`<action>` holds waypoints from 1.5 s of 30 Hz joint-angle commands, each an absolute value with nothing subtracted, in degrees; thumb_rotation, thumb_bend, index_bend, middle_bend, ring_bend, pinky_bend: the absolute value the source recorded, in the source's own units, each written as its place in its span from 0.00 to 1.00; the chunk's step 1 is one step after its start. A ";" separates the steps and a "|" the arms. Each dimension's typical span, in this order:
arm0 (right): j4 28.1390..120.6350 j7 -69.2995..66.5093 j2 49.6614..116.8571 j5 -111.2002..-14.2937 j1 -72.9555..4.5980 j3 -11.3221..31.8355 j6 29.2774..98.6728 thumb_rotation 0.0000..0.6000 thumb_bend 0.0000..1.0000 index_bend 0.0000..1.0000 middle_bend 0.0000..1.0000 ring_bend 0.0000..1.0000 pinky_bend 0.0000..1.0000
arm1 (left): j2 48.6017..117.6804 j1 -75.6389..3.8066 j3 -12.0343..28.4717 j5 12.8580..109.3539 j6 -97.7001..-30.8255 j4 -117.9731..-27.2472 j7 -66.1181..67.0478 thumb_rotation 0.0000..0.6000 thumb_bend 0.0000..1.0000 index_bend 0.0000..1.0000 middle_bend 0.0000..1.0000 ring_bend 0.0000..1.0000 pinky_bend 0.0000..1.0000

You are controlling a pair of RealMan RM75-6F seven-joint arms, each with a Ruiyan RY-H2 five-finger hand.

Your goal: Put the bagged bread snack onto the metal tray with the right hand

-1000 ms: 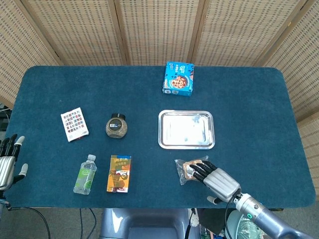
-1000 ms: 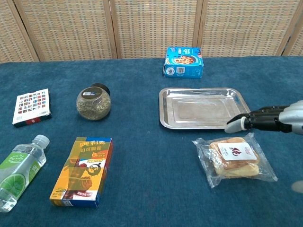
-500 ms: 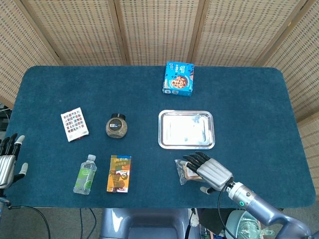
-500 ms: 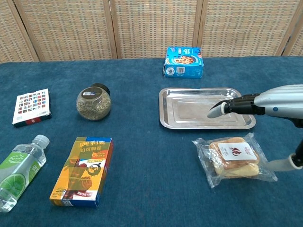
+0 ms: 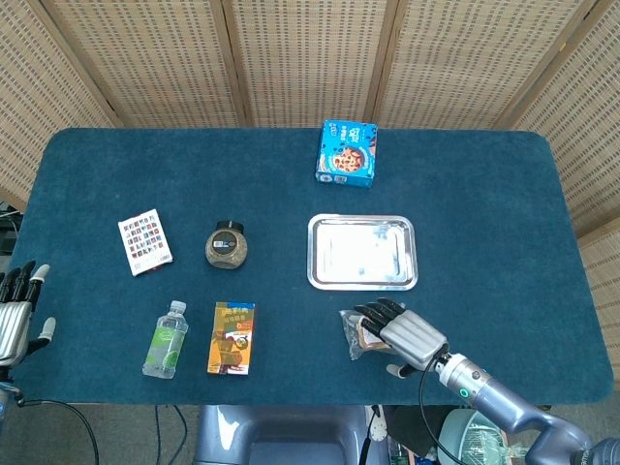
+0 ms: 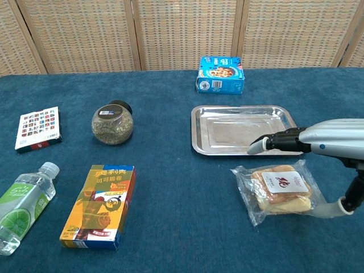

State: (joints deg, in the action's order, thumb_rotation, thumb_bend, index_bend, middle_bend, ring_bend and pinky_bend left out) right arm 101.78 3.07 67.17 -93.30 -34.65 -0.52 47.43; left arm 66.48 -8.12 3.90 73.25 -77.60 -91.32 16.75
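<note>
The bagged bread snack lies on the blue cloth just in front of the empty metal tray. In the head view the bag shows only at its left end, the rest hidden under my right hand. That hand hovers above the bag with its fingers stretched out toward the left, the thumb down by the bag's right edge; nothing is held. My left hand hovers open at the table's left edge, seen only in the head view.
A blue cookie box stands behind the tray. To the left are a round jar, a patterned card pack, a green water bottle and an orange snack box.
My right hand has moved left over the bag, its fingers reaching further across and sinking a little, and its thumb has come down beside the bag's right edge. The bag has not moved.
</note>
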 commanded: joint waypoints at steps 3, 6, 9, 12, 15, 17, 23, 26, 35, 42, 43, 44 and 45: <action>99.03 0.22 68.78 -94.69 -35.18 -1.24 48.16 1.00 0.27 0.00 0.00 0.00 0.00 | 66.82 -8.34 4.04 72.60 -77.17 -90.97 17.12 1.00 0.42 0.00 0.00 0.00 0.00; 97.22 -1.91 69.56 -95.61 -35.61 -1.53 48.72 1.00 0.27 0.00 0.00 0.00 0.00 | 67.13 -8.56 4.15 71.89 -76.63 -90.60 17.52 1.00 0.42 0.00 0.00 0.00 0.00; 95.38 -3.75 70.34 -96.28 -36.04 -1.80 49.07 1.00 0.27 0.00 0.00 0.00 0.00 | 67.44 -8.83 4.28 71.19 -76.03 -90.26 17.85 1.00 0.42 0.00 0.00 0.00 0.00; 93.40 -5.61 71.20 -96.80 -36.50 -2.15 49.19 1.00 0.27 0.00 0.00 0.00 0.00 | 67.69 -9.06 4.37 70.60 -75.51 -89.88 18.15 1.00 0.42 0.00 0.00 0.00 0.00; 91.43 -7.40 72.16 -97.28 -36.91 -2.52 49.27 1.00 0.27 0.00 0.00 0.00 0.00 | 67.89 -9.26 4.40 70.13 -75.01 -89.56 18.28 1.00 0.42 0.00 0.00 0.00 0.00; 89.81 -9.16 72.99 -97.90 -37.15 -2.97 49.64 1.00 0.27 0.00 0.00 0.00 0.00 | 68.05 -9.41 4.45 69.69 -74.58 -89.30 18.33 1.00 0.42 0.00 0.00 0.00 0.00; 85.34 -13.50 74.99 -99.38 -37.40 -4.53 50.83 1.00 0.27 0.00 0.00 0.00 0.00 | 68.24 -9.68 4.75 68.71 -74.09 -88.98 18.39 1.00 0.42 0.00 0.00 0.00 0.00; 83.45 -15.17 75.85 -100.07 -37.53 -5.27 51.38 1.00 0.27 0.00 0.00 0.00 0.00 | 68.25 -9.68 4.81 68.45 -74.08 -88.88 18.27 1.00 0.42 0.00 0.00 0.00 0.00; 78.35 -19.40 78.67 -101.17 -38.08 -6.53 52.84 1.00 0.27 0.00 0.00 0.00 0.00 | 68.34 -10.02 4.94 67.77 -73.48 -88.47 18.18 1.00 0.42 0.00 0.00 0.00 0.00; 75.40 -21.01 80.50 -101.38 -38.35 -7.52 53.13 1.00 0.28 0.05 0.07 0.00 0.00 | 68.24 -10.19 4.98 67.41 -73.10 -88.22 17.81 1.00 0.42 0.00 0.00 0.00 0.00; 75.16 -21.08 80.68 -101.38 -38.32 -7.54 53.35 1.00 0.28 0.07 0.11 0.00 0.00 | 68.22 -10.18 4.98 67.42 -73.13 -88.20 17.72 1.00 0.42 0.00 0.00 0.00 0.00; 74.94 -21.18 80.87 -101.38 -38.25 -7.54 53.68 1.00 0.29 0.11 0.17 0.01 0.00 | 68.21 -10.15 4.98 67.44 -73.18 -88.20 17.59 1.00 0.42 0.00 0.00 0.00 0.00; 74.62 -21.27 81.12 -101.45 -38.16 -7.57 54.16 1.00 0.29 0.15 0.22 0.03 0.02 | 68.18 -10.12 4.97 67.46 -73.23 -88.19 17.46 1.00 0.42 0.00 0.00 0.00 0.00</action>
